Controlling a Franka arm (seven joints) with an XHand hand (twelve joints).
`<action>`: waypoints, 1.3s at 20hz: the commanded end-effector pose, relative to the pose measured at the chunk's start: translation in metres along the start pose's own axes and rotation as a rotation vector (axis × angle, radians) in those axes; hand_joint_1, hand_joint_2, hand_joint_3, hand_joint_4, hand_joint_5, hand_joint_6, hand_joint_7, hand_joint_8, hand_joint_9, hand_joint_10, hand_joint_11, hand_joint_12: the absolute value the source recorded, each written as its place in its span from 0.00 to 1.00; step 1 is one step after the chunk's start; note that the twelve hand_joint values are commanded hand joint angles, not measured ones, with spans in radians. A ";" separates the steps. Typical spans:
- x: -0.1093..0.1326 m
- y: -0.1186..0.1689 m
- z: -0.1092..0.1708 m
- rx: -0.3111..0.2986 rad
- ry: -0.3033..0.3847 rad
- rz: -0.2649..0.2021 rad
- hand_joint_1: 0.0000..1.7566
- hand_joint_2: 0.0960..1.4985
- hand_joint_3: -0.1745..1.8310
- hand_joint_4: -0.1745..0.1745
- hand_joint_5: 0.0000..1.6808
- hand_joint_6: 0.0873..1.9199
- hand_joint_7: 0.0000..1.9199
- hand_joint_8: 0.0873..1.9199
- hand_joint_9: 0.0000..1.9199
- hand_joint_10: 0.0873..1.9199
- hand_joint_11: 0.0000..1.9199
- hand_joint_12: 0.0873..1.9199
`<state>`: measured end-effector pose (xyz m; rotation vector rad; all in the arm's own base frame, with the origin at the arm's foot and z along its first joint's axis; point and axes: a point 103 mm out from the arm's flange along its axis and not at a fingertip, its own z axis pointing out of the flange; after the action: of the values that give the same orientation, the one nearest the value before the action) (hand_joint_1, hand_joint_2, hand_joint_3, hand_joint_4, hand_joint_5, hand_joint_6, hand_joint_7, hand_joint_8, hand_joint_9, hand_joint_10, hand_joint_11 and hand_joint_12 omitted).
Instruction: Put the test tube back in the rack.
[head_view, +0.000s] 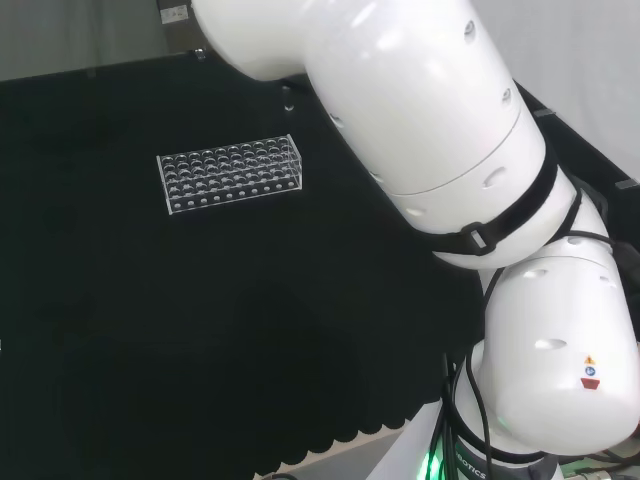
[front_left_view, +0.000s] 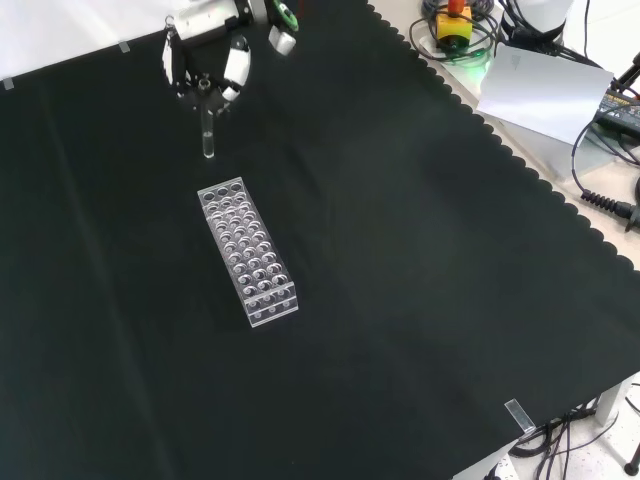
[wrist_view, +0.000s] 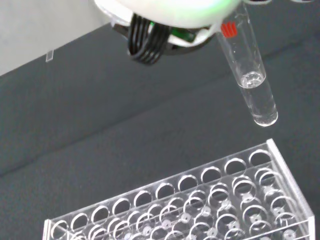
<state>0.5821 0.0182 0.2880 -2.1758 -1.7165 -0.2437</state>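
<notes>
Robot hand (front_left_view: 208, 62) pinching upright test tube (front_left_view: 207, 135) beyond rack (front_left_view: 248, 250), wrist view reveals liquid inside

- You see even, bright room light in every view; the black cloth (front_left_view: 400, 260) soaks it up and shows almost no shadows.
- In the head view, soft glare sits on the white arm (head_view: 430, 110).
- In the wrist view, the hand (wrist_view: 170, 12) is a blurred white mass with a green tint.
- The tube (wrist_view: 252, 85) and rack (wrist_view: 200, 200) catch small bright glints.
</notes>
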 end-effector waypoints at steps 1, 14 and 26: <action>0.002 0.013 0.025 0.030 0.012 -0.005 0.69 0.41 0.41 0.00 0.75 0.32 0.86 0.28 0.78 0.31 0.47 0.61; -0.003 0.030 0.056 0.066 0.028 0.019 0.69 0.41 0.41 0.00 0.75 0.32 0.86 0.28 0.78 0.31 0.47 0.61; -0.029 0.045 0.059 0.082 0.039 0.071 0.69 0.41 0.41 0.00 0.75 0.32 0.86 0.28 0.79 0.31 0.47 0.61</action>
<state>0.6104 0.0202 0.2236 -2.1379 -1.6329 -0.2001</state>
